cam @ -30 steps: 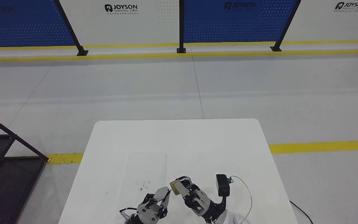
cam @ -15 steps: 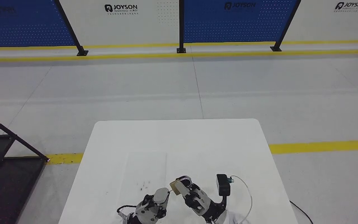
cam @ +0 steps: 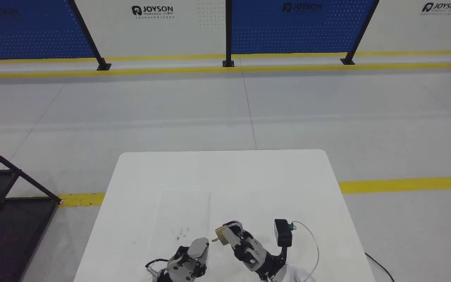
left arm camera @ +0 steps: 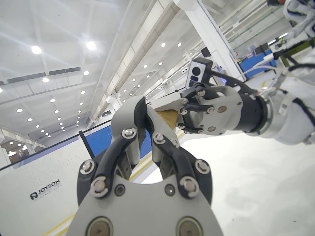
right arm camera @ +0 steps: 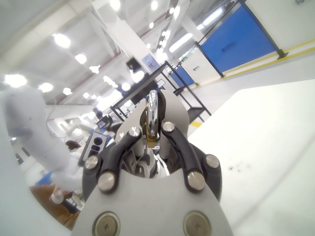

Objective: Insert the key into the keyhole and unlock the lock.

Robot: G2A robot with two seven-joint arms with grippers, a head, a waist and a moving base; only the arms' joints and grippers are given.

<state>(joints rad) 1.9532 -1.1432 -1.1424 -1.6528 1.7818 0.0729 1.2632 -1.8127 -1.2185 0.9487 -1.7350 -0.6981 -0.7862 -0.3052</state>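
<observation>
The lock (right arm camera: 152,124) is clamped in the right gripper (right arm camera: 153,104) and is held above the table (cam: 268,183), near its 6 o'clock edge. The left gripper (left arm camera: 145,116) is pinched closed just beside the lock, at about 8 o'clock of it. A key in its grasp cannot be made out. If the approach is misaligned, the key may be missed and the lock twisted in its grip.

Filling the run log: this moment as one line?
right gripper shut on padlock | left gripper shut, beside padlock | both over table
</observation>
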